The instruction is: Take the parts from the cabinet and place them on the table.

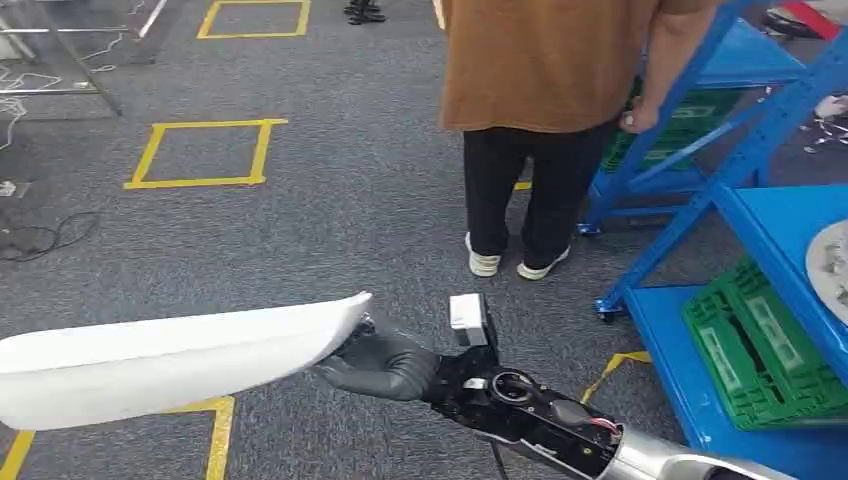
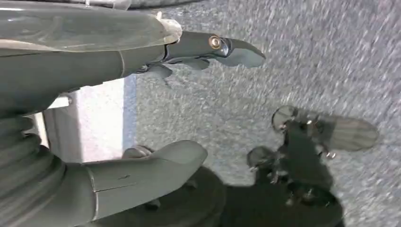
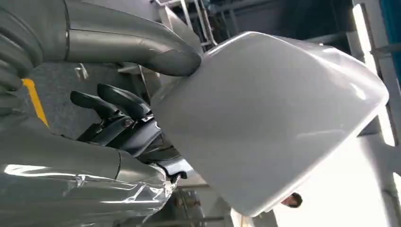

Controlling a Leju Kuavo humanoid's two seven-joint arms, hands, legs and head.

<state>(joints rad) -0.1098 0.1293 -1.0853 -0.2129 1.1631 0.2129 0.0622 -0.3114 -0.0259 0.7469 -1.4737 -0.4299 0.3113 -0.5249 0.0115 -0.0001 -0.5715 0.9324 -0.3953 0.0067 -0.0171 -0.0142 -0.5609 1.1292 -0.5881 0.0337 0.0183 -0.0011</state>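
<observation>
A long white curved shell part (image 1: 170, 355) stretches across the lower left of the head view, carried above the carpet. My right hand (image 1: 385, 360) grips it by its right end, the arm coming in from the lower right. In the right wrist view the same white part (image 3: 279, 118) is pinched between the thumb (image 3: 142, 45) and the dark fingers (image 3: 118, 101). In its own wrist view my left hand (image 2: 156, 109) hangs over the grey carpet with thumb and fingers apart and nothing between them.
A person in a brown top and black trousers (image 1: 535, 130) stands ahead, one hand hanging beside a blue rack (image 1: 700, 150). Green crates (image 1: 765, 350) sit on the blue shelving at right. Yellow floor squares (image 1: 205, 150) mark the grey carpet; cables (image 1: 40, 235) lie at left.
</observation>
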